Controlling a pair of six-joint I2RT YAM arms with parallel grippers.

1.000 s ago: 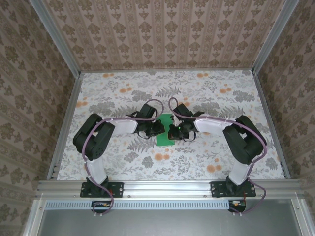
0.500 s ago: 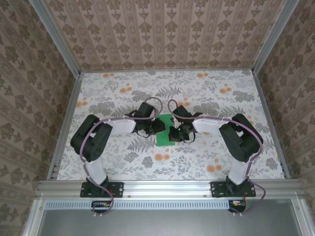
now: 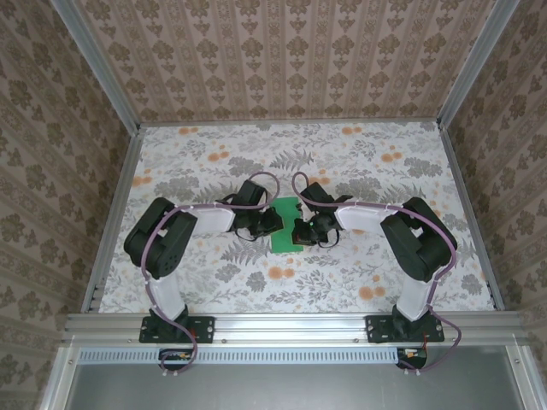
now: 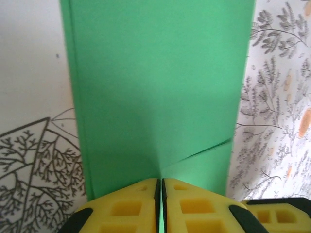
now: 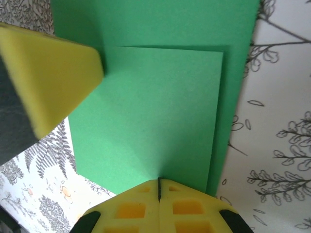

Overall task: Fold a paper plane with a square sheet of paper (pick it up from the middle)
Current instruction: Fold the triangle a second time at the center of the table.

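The square sheet of paper [image 3: 285, 224] is bright green and lies folded into a narrow layered rectangle at the table's middle; no dart-shaped paper plane is in view. My left gripper [image 3: 272, 224] meets it from the left. In the left wrist view its yellow fingers [image 4: 131, 204] are shut, with a sliver of green between them and creases in the paper [image 4: 155, 87] running to the tips of this gripper [image 4: 161, 179]. My right gripper [image 3: 302, 231] is shut [image 5: 159, 180] at the near edge of the raised upper flap [image 5: 160, 111]. The left finger [image 5: 53, 77] touches the flap's far left corner.
The floral tablecloth [image 3: 342, 162] covers the whole table. Aluminium rails [image 3: 111, 213] run along its left and right sides, and patterned walls stand behind them. Both arms bend inward, with their elbows [image 3: 158, 243] out near the sides.
Both elbows have shifted slightly. The grippers stay at the paper's two sides, and the paper has barely moved.
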